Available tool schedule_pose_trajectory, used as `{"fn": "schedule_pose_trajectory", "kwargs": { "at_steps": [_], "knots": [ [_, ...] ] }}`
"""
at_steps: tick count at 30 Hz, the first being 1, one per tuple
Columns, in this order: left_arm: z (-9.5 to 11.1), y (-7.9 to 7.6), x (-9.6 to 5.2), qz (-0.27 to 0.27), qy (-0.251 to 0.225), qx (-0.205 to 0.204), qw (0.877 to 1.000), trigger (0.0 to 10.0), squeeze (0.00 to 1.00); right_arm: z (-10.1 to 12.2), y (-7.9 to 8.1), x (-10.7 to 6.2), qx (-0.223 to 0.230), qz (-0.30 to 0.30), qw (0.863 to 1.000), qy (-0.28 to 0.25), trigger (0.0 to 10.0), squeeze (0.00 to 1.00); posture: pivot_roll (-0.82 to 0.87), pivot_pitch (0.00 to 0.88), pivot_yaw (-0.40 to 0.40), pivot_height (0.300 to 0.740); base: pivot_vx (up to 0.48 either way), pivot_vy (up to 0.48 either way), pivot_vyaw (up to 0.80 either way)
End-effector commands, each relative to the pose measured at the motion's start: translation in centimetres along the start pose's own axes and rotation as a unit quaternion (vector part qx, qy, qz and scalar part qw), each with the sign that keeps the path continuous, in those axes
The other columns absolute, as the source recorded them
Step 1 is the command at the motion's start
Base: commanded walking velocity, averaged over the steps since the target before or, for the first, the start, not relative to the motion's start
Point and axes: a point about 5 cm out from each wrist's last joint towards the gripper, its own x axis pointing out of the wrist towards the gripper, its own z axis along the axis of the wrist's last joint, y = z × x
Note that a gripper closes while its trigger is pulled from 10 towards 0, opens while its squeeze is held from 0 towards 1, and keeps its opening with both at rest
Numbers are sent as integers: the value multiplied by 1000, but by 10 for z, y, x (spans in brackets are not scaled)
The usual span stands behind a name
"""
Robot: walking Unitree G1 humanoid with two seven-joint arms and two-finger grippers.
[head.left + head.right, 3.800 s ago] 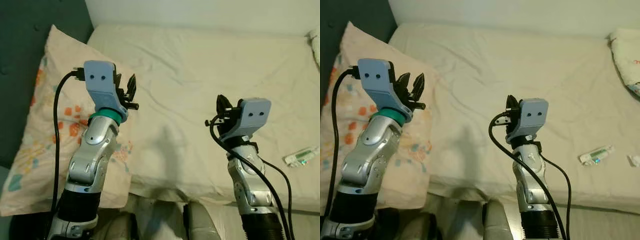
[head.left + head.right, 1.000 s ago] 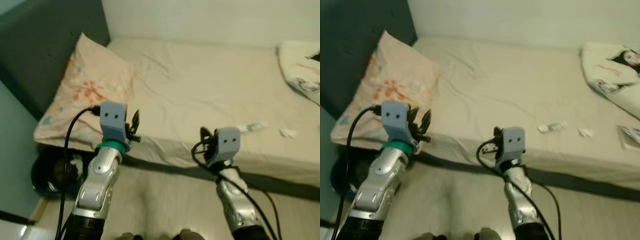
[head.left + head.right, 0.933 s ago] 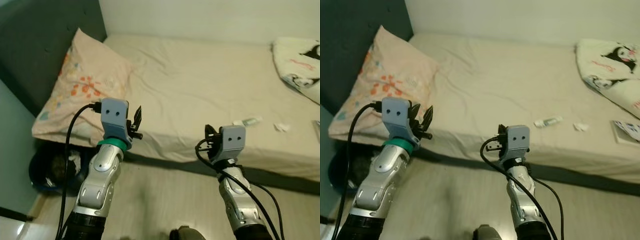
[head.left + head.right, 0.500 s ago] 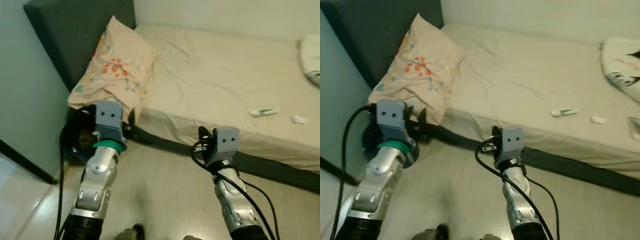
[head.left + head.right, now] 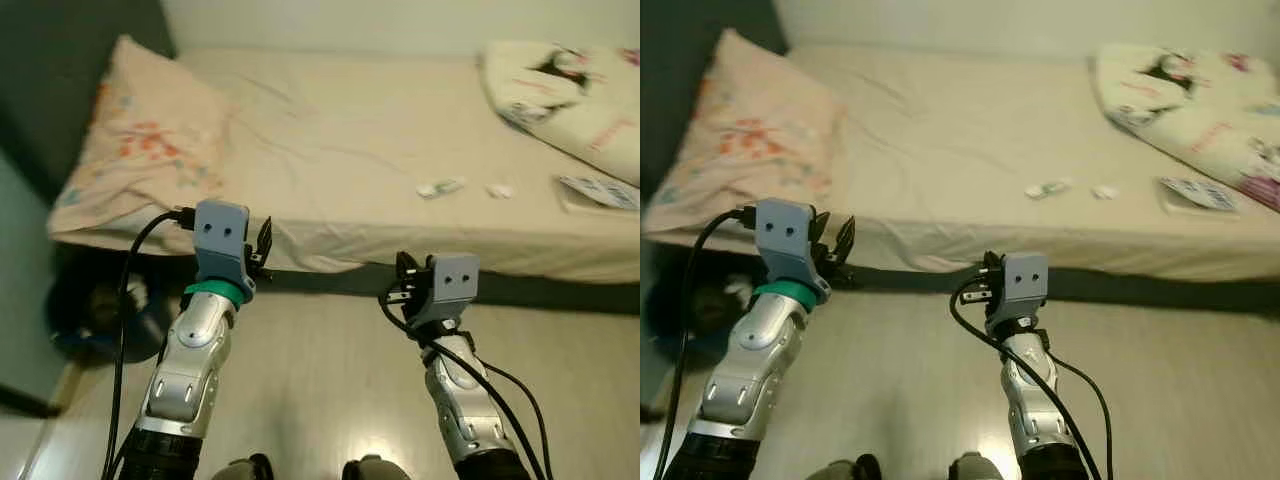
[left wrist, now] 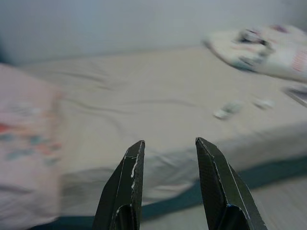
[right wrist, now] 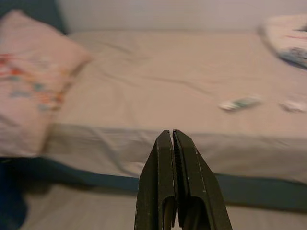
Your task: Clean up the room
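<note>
Small tube [image 5: 440, 187] on bed [image 5: 330, 150], near front edge, long axis roughly along edge. Right tool [image 7: 174, 158] pressed closed, empty, nearer tube; left tool [image 6: 165, 165] spread moderately, empty.

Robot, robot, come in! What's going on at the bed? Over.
Left end effector open, holding nothing. Right end effector shut, holding nothing. Small tube and scrap on the bed, untouched. Both arms short of the bed.

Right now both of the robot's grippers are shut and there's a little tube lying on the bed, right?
Not quite. The right gripper is shut, but the left gripper is open: the left wrist view shows a wide gap between its two fingers. The tube does lie on the bed.
</note>
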Motion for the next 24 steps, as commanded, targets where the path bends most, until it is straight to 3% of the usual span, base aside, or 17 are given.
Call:
{"fn": "schedule_pose_trajectory", "kwargs": {
  "at_steps": [1,2,4,5,10,12,16,24],
  "knots": [
    [-11,0,-4,-2,21,10,1000,10000,0,-8,0,-3,4,-1,1000,17,10000,0,-75,72,57,724,0,0,-800],
    [-29,2,-12,-3,53,11,999,10000,0,-13,2,-5,-2,8,1000,29,10000,0,-74,69,58,724,0,0,-800],
    [-35,3,-15,-3,65,9,998,10000,0,-15,3,-5,-5,12,999,34,10000,0,-74,69,58,724,0,0,-800],
    [-51,8,-21,9,96,7,995,10000,0,-22,8,-7,-13,27,998,48,10000,0,-75,67,58,724,0,0,-800],
    [-88,21,-37,19,161,51,986,10000,0,-47,12,-19,-31,48,993,102,10000,0,-71,53,55,724,0,0,-800],
    [-97,23,-42,19,174,63,983,10000,0,-54,11,-22,-34,48,992,116,10000,0,-69,49,52,724,0,0,0],
    [-136,34,-69,30,247,82,965,10000,0,-85,1,-44,-43,33,980,191,10000,0,-61,40,44,724,0,0,0],
    [-161,41,-85,38,291,75,953,10000,0,-101,-5,-58,-59,35,970,232,10000,0,-63,41,38,724,0,0,-700]
  ]
}}
